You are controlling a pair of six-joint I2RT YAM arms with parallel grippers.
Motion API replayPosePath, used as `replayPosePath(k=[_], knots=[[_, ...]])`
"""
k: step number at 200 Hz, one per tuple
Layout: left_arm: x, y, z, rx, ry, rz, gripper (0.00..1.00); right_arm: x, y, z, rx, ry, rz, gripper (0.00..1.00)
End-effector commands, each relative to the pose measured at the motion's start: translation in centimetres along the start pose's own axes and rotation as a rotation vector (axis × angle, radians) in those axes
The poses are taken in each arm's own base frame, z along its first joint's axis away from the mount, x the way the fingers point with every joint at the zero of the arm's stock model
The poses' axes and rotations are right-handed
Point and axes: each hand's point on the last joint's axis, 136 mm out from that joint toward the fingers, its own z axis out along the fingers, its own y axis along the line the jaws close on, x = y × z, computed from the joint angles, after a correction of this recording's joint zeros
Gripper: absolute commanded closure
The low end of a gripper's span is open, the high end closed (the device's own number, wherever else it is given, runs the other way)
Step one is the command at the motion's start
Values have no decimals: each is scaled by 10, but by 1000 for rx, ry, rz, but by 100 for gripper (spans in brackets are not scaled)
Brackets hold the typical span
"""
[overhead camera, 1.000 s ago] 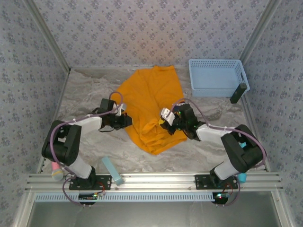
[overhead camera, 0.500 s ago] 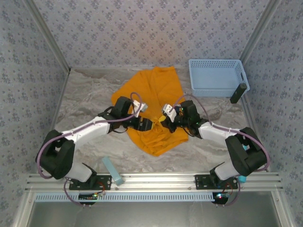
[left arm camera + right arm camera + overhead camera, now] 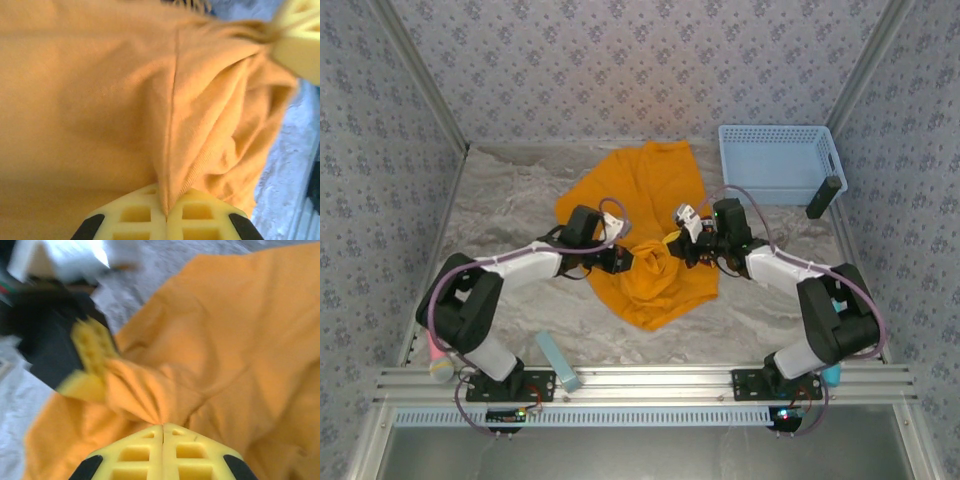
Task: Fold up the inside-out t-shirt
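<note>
The inside-out t-shirt (image 3: 640,190) is orange-yellow and lies crumpled on the marbled table, bunched up in its middle. My left gripper (image 3: 631,262) comes in from the left and is shut on a seamed fold of the t-shirt (image 3: 100,100), which is pinched between its yellow fingertips (image 3: 167,212). My right gripper (image 3: 675,247) faces it from the right, a short way off. It is shut on a gathered pleat of the cloth (image 3: 240,340) at its tips (image 3: 162,427). A puffed ridge of fabric stands between the two grippers. The left gripper's finger (image 3: 90,357) shows blurred in the right wrist view.
A light blue plastic basket (image 3: 778,160) stands at the back right, with a dark stick-like object (image 3: 823,197) leaning at its front corner. A pale blue block (image 3: 558,360) lies near the front rail on the left. Patterned walls close in the table's sides and back.
The left arm swung from the shirt's left edge to its middle, opened, then shut on a fold. The right gripper drew its pinch slightly farther back, raising the bunch between them.
</note>
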Motion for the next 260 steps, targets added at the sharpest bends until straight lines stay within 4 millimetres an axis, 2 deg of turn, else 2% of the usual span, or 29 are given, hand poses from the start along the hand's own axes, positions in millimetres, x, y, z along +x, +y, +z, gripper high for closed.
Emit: replayPosePath(k=[1,6,12,19,29,39,64,91,104,148,159,164,174,178,188,201,225,241,254,260], knots=[[6,-16,-12,186,-14,-12,100,28,-41,7,182,98,12,93],[8,-20,-12,217,-11,-21,100,31,-49,10,222,106,12,90],[10,-23,-12,251,-12,-32,100,33,-55,14,268,128,9,78],[10,-27,-12,285,-17,-45,100,35,-54,20,282,160,-25,72],[10,-32,-13,316,-30,-65,100,31,-46,26,297,183,-104,72],[10,-32,-13,314,-39,-77,100,26,-29,29,295,173,-209,71],[22,-12,-8,244,-16,-129,100,6,0,12,247,91,-374,71],[33,4,2,233,16,-202,100,14,35,10,100,186,-647,70],[32,7,4,233,12,-210,100,19,41,16,58,207,-708,69],[30,10,1,218,6,-214,100,35,39,51,0,315,-890,66],[32,14,1,207,5,-223,100,43,34,60,6,358,-927,67],[33,16,0,200,3,-229,100,45,31,63,9,374,-941,71],[34,21,-1,185,-4,-245,100,50,27,66,17,406,-968,95],[35,23,-2,178,-9,-253,100,52,27,66,21,414,-981,100],[35,32,-5,143,-20,-282,100,49,28,62,38,401,-995,100],[37,50,-9,77,-29,-337,100,39,40,49,10,334,-974,100],[42,82,-16,-53,-46,-429,100,2,67,12,-72,86,-842,100],[47,94,-14,-121,-15,-440,100,-24,62,-9,-2,-85,-710,100],[48,99,-10,-137,-2,-447,100,-25,55,-20,15,-151,-601,100],[49,99,-8,-139,5,-445,100,-17,48,-20,19,-135,-535,100]])
